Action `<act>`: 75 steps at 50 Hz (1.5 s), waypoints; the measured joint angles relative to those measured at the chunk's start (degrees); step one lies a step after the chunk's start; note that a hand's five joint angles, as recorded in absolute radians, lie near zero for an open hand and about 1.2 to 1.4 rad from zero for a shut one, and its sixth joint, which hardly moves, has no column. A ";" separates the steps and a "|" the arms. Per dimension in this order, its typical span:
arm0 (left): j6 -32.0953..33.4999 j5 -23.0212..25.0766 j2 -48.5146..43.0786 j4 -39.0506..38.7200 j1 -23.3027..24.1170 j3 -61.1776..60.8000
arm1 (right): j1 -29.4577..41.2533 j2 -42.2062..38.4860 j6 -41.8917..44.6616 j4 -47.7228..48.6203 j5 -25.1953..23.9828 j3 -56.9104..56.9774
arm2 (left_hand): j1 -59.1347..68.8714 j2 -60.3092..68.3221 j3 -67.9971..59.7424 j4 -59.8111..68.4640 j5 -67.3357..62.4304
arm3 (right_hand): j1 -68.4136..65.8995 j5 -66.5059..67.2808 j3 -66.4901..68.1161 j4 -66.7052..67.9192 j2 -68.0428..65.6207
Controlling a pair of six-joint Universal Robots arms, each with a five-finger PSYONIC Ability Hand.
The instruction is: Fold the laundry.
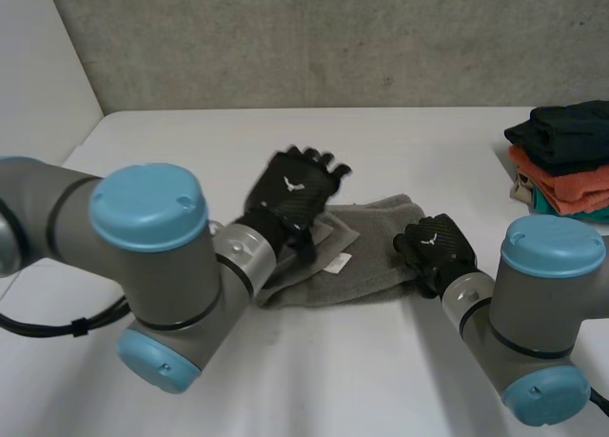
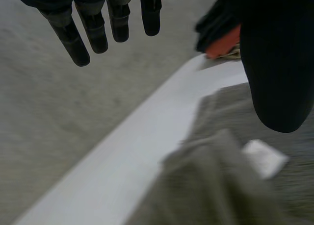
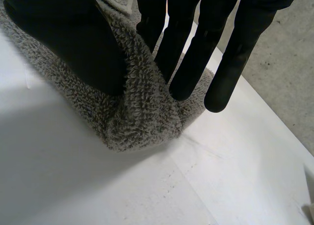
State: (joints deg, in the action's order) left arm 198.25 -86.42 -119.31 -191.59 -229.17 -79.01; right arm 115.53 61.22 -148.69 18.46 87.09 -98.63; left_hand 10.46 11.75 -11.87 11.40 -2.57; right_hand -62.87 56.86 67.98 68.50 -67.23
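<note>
One grey fleecy towel, rumpled, white tag

A white table is carrying a grey towel, which is lying rumpled near the middle, and a stack of folded clothes is sitting well apart by the right edge.

My left hand and right hand: black, a white emblem on each. The towel: plain grey, white label. The table: white. The folded stack: black, orange, teal, top down.
</note>
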 measured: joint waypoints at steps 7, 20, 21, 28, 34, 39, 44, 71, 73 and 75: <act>-4.32 2.40 -6.13 5.17 0.94 5.25 | -0.24 0.15 0.04 -0.56 -0.10 -0.03 | 0.00 0.00 0.00 0.00 0.00 | 0.00 0.00 0.00 0.00 0.00; -2.45 -0.01 -16.57 5.40 0.10 14.18 | -0.39 0.48 0.06 -0.79 -0.26 -0.44 | 0.00 0.00 0.00 0.00 0.00 | 0.00 0.00 0.00 0.18 0.00; -2.03 -0.46 -17.12 5.19 -0.16 14.71 | -0.41 0.53 0.06 -0.81 -0.27 -0.47 | 0.00 0.00 0.00 0.00 0.00 | 0.00 0.00 0.00 0.18 0.00; 2.94 -7.33 -21.18 3.38 -4.08 19.16 | -0.61 0.86 0.05 -0.83 -0.34 -0.62 | 0.00 0.00 0.00 0.00 0.00 | 0.00 0.00 0.00 0.18 0.00; 12.43 -16.42 -23.21 2.42 -8.33 21.37 | -0.88 1.16 0.02 -0.81 -0.62 -0.60 | 0.00 0.00 0.00 0.00 0.00 | 0.00 0.00 0.01 0.18 0.00; 19.27 -22.94 -21.18 1.46 -10.44 19.83 | -0.78 1.22 0.14 -0.80 -0.95 -0.50 | 0.00 0.00 0.00 0.00 0.00 | 0.00 0.24 0.00 0.18 0.00; 18.35 -21.17 -15.72 -0.01 -9.29 15.00 | -0.44 1.11 0.21 -0.80 -0.95 -0.45 | 0.00 0.00 0.00 0.00 0.00 | 0.00 0.43 0.00 0.18 0.00; 6.83 -8.91 -26.10 2.77 -2.20 23.31 | -0.99 1.76 0.08 -1.52 -1.09 -0.57 | 0.00 0.00 0.00 0.00 0.00 | 0.00 0.44 0.00 0.18 0.00; 7.34 -11.42 -26.77 3.03 -3.58 24.65 | -1.21 1.86 0.10 -1.52 -1.14 -0.52 | 0.00 0.00 0.00 0.00 0.00 | 0.00 0.43 0.00 0.18 0.00; 8.12 -15.35 -26.55 2.68 -5.22 25.39 | -1.40 1.93 0.14 -1.52 -1.22 -0.47 | 0.00 0.00 0.00 0.00 0.00 | 0.00 0.43 0.00 0.18 0.00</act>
State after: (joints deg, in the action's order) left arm 206.37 -101.78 -145.86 -188.92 -234.39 -53.62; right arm 114.13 63.15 -148.54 16.95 85.87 -99.11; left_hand 10.46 11.75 -11.87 11.40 -2.57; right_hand -62.87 57.29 67.98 68.68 -67.23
